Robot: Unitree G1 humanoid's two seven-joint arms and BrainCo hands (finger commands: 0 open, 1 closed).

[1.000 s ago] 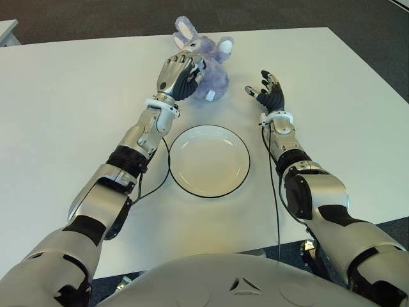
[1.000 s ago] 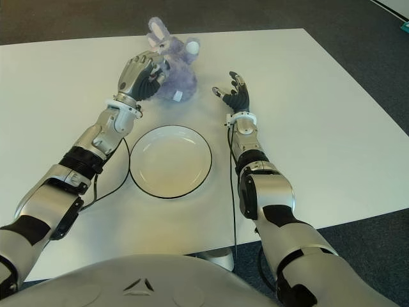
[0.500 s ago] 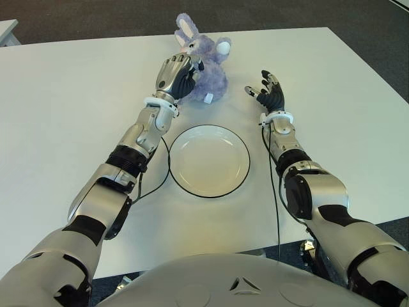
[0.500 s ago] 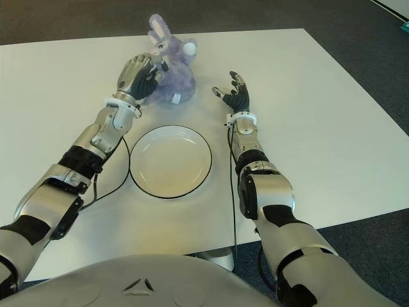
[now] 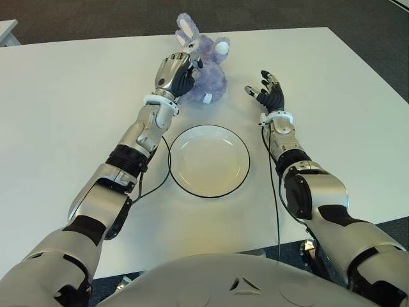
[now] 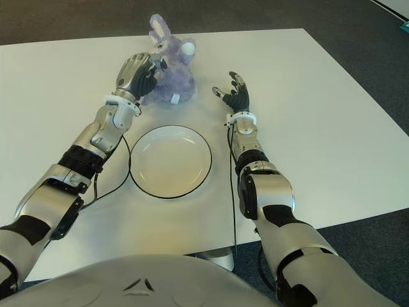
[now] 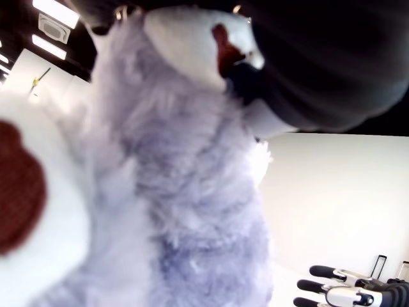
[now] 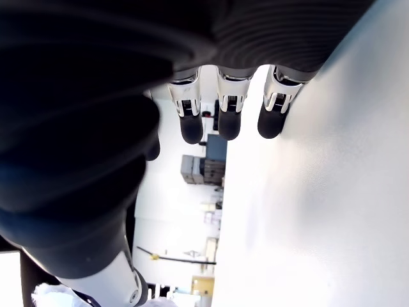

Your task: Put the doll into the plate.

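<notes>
My left hand (image 5: 175, 74) has tipped the doll (image 5: 206, 71) upright, fingers curled into its fur; the plate (image 5: 209, 160) waits empty, my right hand (image 5: 266, 91) spread idle beside the doll.

Plush rabbit doll (image 5: 208, 70): lilac fur, white muzzle and tail, dark red nose and paw patch. Plate (image 5: 209, 160): white, edged by a thin black rim. Bench (image 5: 70, 102): plain white. Both robot hands are finished in silver with black fingers (image 5: 185, 80).
</notes>
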